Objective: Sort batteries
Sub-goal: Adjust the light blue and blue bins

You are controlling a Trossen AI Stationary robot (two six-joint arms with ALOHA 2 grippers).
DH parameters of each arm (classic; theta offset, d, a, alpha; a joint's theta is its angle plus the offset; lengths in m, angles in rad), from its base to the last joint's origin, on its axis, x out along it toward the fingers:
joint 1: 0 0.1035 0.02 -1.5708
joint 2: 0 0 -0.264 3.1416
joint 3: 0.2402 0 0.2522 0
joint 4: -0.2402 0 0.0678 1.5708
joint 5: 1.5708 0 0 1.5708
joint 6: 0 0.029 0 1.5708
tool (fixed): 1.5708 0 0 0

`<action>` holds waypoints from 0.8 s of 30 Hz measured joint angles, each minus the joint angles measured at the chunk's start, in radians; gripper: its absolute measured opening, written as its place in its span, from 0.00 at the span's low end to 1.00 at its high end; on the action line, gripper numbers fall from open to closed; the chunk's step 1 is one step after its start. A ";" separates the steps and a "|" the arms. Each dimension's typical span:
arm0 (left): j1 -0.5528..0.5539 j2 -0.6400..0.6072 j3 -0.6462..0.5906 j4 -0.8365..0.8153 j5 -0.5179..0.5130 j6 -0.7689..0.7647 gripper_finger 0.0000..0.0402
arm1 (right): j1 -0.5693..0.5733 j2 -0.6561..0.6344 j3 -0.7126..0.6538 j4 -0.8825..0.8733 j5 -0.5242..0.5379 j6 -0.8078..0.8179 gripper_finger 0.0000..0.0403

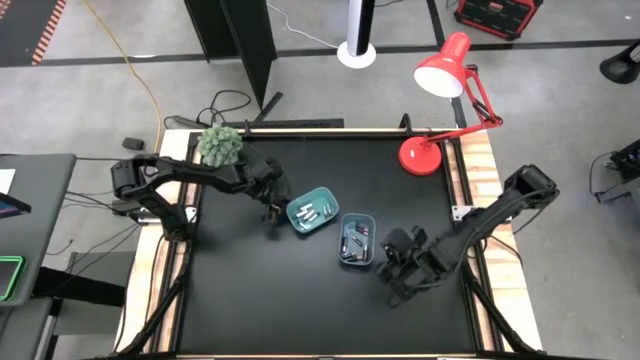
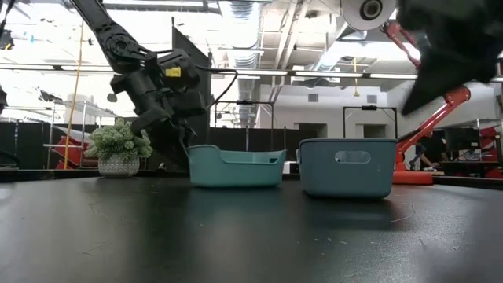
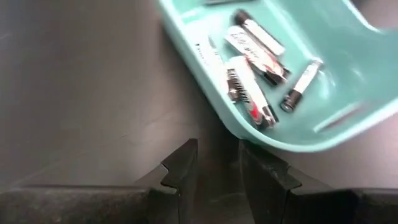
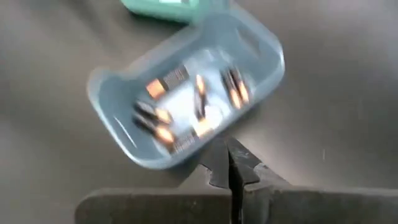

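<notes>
Batteries sit sorted into two small trays near the middle of the black table (image 1: pixel 300 300): white/silver cells (image 3: pixel 252 59) lie in the teal tray (image 1: pixel 312 213), dark cells with orange-red marks (image 4: pixel 186 118) lie in the blue tray (image 1: pixel 357 240), which stands just right of and slightly nearer than the teal one. In the low view teal tray (image 2: pixel 236 167) and blue tray (image 2: pixel 346 167) stand side by side with a narrow gap between them, both flat on the tabletop. Left gripper (image 1: pixel 270 210) hangs just left of the teal tray, close above the table; in the left wrist view its fingers (image 3: pixel 183 168) stand slightly apart with a narrow gap and nothing between them, the tray's rim just beyond the tips. Right gripper (image 1: pixel 392 268) is just right of the blue tray on its near side; in the right wrist view its fingers (image 4: pixel 217 165) are pressed together, tips meeting, holding nothing, with the blue tray directly ahead. At least four white cells visible in the teal tray, some bearing red and black print. Count in the blue tray unclear, picture smeared. Potted plant (image 1: pixel 220 146) at far left corner of table, red desk lamp (image 1: pixel 440 75) at far right
</notes>
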 joint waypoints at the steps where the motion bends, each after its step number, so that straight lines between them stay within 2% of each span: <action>1: -0.012 0.000 0.000 -0.002 0.012 -0.002 0.28 | -0.005 0.000 -0.023 0.006 -0.035 0.041 0.00; 3: -0.037 0.000 0.000 -0.003 0.037 -0.006 0.28 | -0.015 0.000 -0.078 0.044 -0.102 0.095 0.00; 7: -0.086 0.000 0.000 0.000 0.049 -0.022 0.28 | -0.039 0.000 -0.175 0.206 -0.138 0.120 0.00; 13: -0.148 0.000 0.000 0.008 0.049 -0.049 0.28 | -0.099 0.000 -0.283 0.481 -0.153 0.028 0.00; 24: -0.235 0.000 0.000 0.072 0.049 -0.091 0.28 | -0.204 0.000 -0.301 0.553 -0.163 -0.097 0.00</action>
